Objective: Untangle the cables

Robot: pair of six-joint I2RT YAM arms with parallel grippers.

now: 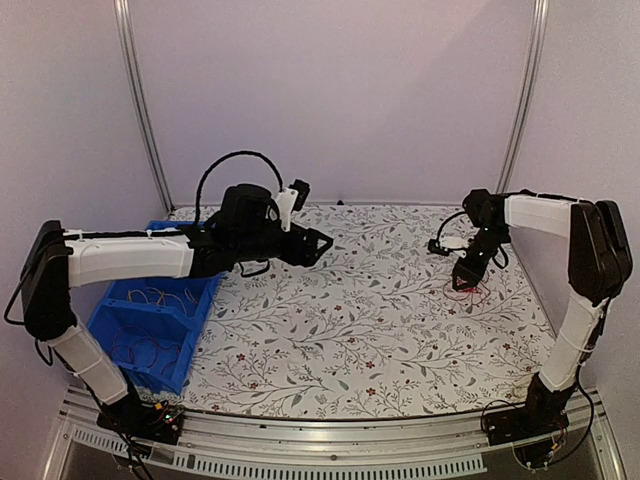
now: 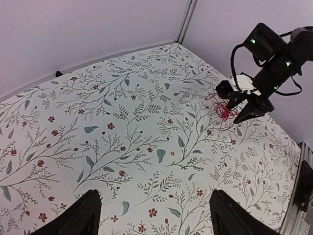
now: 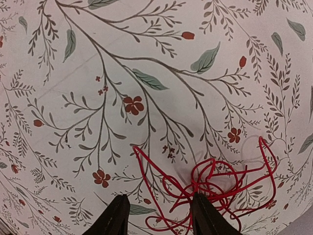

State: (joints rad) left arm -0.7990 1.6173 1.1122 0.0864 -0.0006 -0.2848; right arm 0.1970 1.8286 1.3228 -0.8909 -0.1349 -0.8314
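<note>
Parted right fingers (image 3: 117,218) straddle the red cables (image 3: 215,181) (left fingers (image 2: 80,218) hang spread, empty); clamping several strands together could tighten the knot.

Table (image 1: 350,330), floral-print cover. Loose tangle of red cables (image 1: 466,290) lies flat on it, right side. Blue bin (image 1: 140,365) at left edge.

1. On my screens the flat tabletop cover (image 1: 350,330) is white, printed with grey-brown branches, teal-green leaves and small red flowers.
2. The thin tangled wire cables (image 3: 201,182) are bright red.
3. The rectangular plastic bin (image 1: 200,335) is blue; the loose thin wires (image 1: 150,350) inside look orange and red to me.
4. I see white shells over black joints on the left arm (image 1: 125,258) and right arm (image 1: 545,213).
5. The smooth back wall (image 1: 330,90) is pale lilac.
</note>
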